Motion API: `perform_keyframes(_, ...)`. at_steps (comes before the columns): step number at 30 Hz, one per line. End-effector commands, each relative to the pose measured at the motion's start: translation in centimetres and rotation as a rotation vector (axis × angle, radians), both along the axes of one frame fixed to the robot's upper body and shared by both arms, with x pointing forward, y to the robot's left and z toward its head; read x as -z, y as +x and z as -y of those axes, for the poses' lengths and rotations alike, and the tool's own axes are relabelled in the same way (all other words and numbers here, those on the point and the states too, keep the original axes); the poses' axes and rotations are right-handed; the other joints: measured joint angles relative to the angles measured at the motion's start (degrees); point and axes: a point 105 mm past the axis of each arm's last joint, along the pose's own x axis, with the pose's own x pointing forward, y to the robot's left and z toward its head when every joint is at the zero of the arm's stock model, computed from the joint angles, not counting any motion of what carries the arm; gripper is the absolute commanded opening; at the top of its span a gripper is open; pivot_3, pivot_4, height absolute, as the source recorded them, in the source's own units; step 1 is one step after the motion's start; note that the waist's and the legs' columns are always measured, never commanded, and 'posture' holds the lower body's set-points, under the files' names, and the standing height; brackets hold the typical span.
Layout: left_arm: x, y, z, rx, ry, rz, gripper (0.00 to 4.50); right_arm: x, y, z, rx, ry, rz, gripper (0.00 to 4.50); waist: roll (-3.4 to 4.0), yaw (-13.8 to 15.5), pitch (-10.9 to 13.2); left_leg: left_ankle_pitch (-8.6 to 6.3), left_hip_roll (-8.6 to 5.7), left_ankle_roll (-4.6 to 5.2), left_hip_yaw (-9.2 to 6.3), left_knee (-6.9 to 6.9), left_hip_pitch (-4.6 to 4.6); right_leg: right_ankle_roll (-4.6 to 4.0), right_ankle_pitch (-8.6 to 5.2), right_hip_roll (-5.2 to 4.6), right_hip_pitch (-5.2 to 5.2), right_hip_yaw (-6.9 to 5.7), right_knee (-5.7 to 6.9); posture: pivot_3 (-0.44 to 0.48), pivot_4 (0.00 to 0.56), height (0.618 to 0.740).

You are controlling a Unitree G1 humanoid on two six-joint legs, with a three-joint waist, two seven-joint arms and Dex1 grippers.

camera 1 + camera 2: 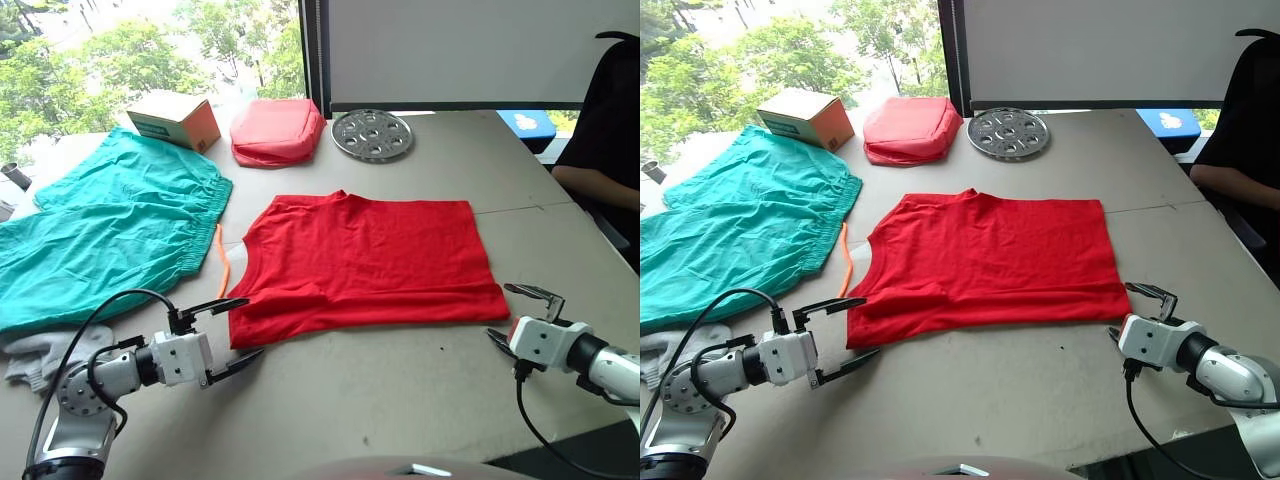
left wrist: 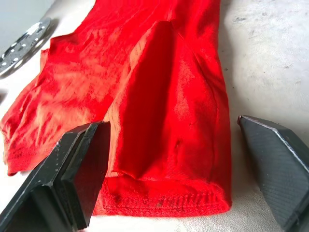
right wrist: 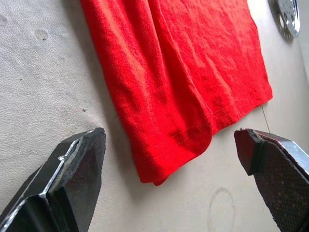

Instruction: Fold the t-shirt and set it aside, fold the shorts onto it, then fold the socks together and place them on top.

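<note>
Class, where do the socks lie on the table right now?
In the left eye view, the socks lie at the table's near left edge, partly under the shorts, just behind the left gripper arm.

no legible text, labels or numbers

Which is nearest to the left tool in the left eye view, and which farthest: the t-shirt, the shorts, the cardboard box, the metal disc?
From the left tool:
1. t-shirt, its corner just beside the tool
2. shorts, on the robot's left
3. cardboard box, far left
4. metal disc, far centre
</note>
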Motion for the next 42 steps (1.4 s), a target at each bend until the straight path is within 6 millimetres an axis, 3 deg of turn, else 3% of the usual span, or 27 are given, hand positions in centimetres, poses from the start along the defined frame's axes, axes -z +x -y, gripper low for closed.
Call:
perform_keyframes(1,-0.7,0.3,-2.0,-0.053,0.061,0.090,4.49,-1.1,0.8,1.3,0.060,-0.067,0.114,4.50,0.01,0.23,0.00,0.00,0.01,0.00,0.03,0.00,0.00,0.00,0.00,-0.01,-0.03,0.00,0.00,0.000,0.150,0.740)
perform_keyframes(9,-1.3,0.2,-3.6,-0.114,0.048,0.132,4.49,-1.4,0.7,1.1,0.060,-0.093,0.192,4.50,0.08,0.26,-0.04,0.05,0.00,0.12,0.19,-0.12,-0.12,-0.28,0.22,-0.10,-0.34,-0.14,0.14,0.000,0.150,0.740)
perform_keyframes(19,-1.2,0.6,-2.2,-0.089,0.055,0.179,4.49,-1.1,1.4,0.0,0.023,-0.127,0.251,4.50,0.14,0.46,0.00,-0.09,0.09,-0.15,0.27,-0.05,-0.13,-0.27,0.21,-0.14,-0.35,-0.27,0.13,0.000,0.150,0.740)
perform_keyframes(20,-1.1,0.5,-2.0,-0.080,0.057,0.176,4.50,-1.0,1.5,-0.3,0.019,-0.116,0.246,4.26,0.14,0.54,-0.01,-0.09,0.08,-0.15,0.24,-0.05,-0.14,-0.27,0.21,-0.14,-0.35,-0.29,0.13,0.000,0.150,0.740)
perform_keyframes(22,-0.8,0.5,-1.7,-0.067,0.059,0.160,3.98,-0.5,1.5,-0.7,0.004,-0.098,0.216,3.67,0.20,0.67,-0.02,-0.06,0.05,-0.09,0.15,-0.07,-0.17,-0.28,0.21,-0.13,-0.35,-0.37,0.14,0.000,0.150,0.740)
perform_keyframes(23,-0.7,0.5,-1.6,-0.060,0.060,0.155,3.64,-0.4,1.5,-0.9,-0.002,-0.092,0.207,3.13,0.22,0.77,-0.04,0.04,0.02,0.09,0.10,-0.10,-0.20,-0.28,0.22,-0.12,-0.34,-0.41,0.14,0.000,0.150,0.740)
perform_keyframes(27,-0.5,0.6,-1.3,-0.038,0.067,0.147,1.77,0.1,1.4,-1.1,-0.023,-0.090,0.167,1.11,0.22,0.94,-0.05,0.04,-0.05,0.09,0.07,-0.16,-0.29,-0.40,0.29,-0.11,-0.33,-0.59,0.15,0.000,0.150,0.740)
perform_keyframes(30,-0.5,0.9,-1.1,-0.031,0.069,0.148,0.35,0.2,1.2,-0.8,-0.026,-0.094,0.144,0.00,0.21,0.84,-0.11,0.02,-0.04,0.06,0.04,-0.19,-0.28,-0.39,0.28,-0.10,-0.31,-0.67,0.15,0.000,0.150,0.740)
perform_keyframes(31,-0.6,1.0,-1.2,-0.030,0.071,0.148,0.02,0.2,1.2,-0.6,-0.025,-0.098,0.141,0.00,0.27,0.83,-0.11,0.02,-0.05,0.06,0.04,-0.19,-0.28,-0.38,0.28,-0.11,-0.30,-0.67,0.15,0.000,0.150,0.740)
perform_keyframes(42,-0.3,0.8,-1.3,-0.034,0.034,0.099,0.02,-0.4,0.9,0.8,0.012,-0.096,0.128,0.00,0.31,0.60,-0.14,0.02,-0.05,0.06,0.08,-0.18,-0.25,-0.28,0.22,-0.11,-0.26,-0.67,0.14,0.000,0.150,0.740)
